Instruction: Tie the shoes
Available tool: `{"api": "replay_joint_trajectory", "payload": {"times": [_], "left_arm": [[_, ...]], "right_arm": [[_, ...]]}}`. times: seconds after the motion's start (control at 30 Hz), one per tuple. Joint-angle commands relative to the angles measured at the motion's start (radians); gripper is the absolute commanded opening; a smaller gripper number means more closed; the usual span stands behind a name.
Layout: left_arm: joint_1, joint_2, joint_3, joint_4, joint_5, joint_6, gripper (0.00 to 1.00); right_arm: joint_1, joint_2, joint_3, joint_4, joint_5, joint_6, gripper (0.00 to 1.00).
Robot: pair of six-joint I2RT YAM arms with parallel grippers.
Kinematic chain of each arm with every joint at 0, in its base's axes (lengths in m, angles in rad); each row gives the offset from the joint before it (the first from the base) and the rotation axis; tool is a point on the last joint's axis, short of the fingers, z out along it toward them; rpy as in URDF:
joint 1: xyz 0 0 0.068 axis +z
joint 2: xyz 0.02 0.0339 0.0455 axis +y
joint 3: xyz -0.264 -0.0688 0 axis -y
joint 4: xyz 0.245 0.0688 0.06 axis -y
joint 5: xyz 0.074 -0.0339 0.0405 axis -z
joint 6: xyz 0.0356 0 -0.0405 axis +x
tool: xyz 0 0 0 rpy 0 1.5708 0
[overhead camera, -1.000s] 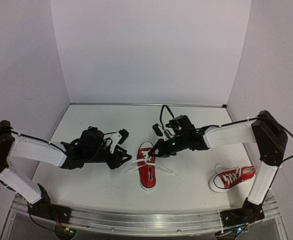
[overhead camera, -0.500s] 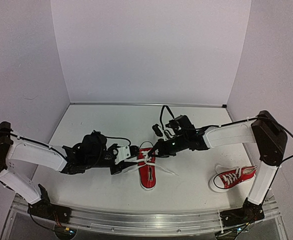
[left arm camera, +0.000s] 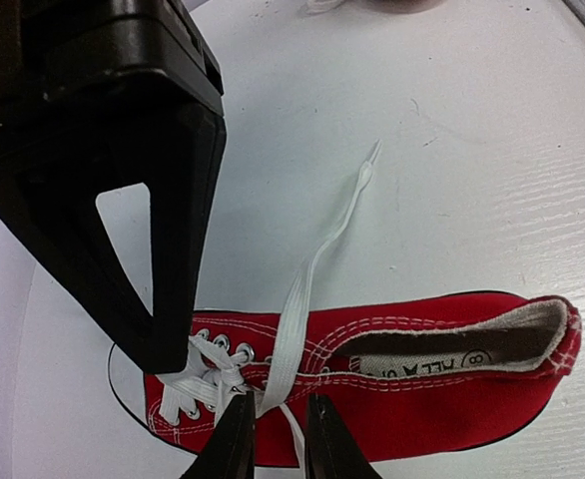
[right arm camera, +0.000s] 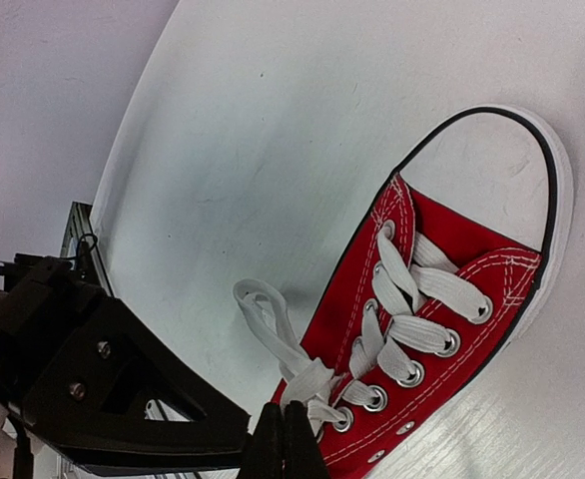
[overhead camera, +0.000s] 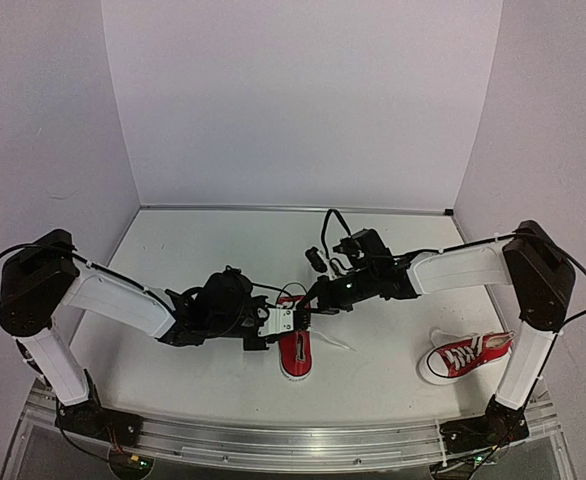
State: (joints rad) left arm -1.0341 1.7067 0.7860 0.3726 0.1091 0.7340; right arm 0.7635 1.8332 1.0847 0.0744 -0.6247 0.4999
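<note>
Starting at the left of the overhead view, your left arm (overhead camera: 113, 300) reaches across the table (overhead camera: 203, 250) to the middle, and the left gripper (overhead camera: 273, 325) lies against the left side of the red sneaker (overhead camera: 295, 355). From above its jaws are too dark and crowded to read. In the left wrist view, its two fingers (left arm camera: 235, 444) stand a little apart around a strand of the white laces (left arm camera: 317, 249), with a gap showing beside the strand, so it is released rather than pinching. The roots of those fingers are cut off by the bottom edge. The strand runs from the eyelets out over the table to a loose tip. The sneaker sits at mid-table. From above you see only its heel end and opening, and the lace area is hidden under both grippers. The right gripper (overhead camera: 311, 303) comes in from the right onto that spot. In the right wrist view its fingers (right arm camera: 291, 444) are pressed together, clenched on the bunched laces by the top eyelets, with a loop (right arm camera: 258, 299) lying on the table beside the shoe and the white toe cap (right arm camera: 492, 180) in plain sight. Far right, near the right arm's base, the second red sneaker (overhead camera: 465, 355) lies well apart from both grippers, partly cut by the arm (overhead camera: 521, 360).
</note>
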Motion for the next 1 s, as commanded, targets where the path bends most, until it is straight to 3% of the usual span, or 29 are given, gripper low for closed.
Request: {"api": "replay_joint_trajectory", "payload": {"times": [0.0, 0.3, 0.63, 0.97], "left_arm": [[0.000, 0.036, 0.058, -0.003, -0.028, 0.013, 0.18], [0.000, 0.078, 0.078, 0.012, -0.079, 0.004, 0.16], [0.000, -0.003, 0.034, 0.048, -0.081, -0.046, 0.00], [0.011, -0.003, 0.030, 0.070, -0.095, -0.112, 0.00]], "right_arm": [[-0.005, 0.006, 0.021, 0.042, -0.029, 0.002, 0.00], [-0.007, 0.008, 0.021, 0.042, -0.037, 0.000, 0.00], [-0.009, 0.009, 0.021, 0.041, -0.042, -0.001, 0.00], [-0.013, 0.011, 0.026, 0.041, -0.058, 0.002, 0.00]]}}
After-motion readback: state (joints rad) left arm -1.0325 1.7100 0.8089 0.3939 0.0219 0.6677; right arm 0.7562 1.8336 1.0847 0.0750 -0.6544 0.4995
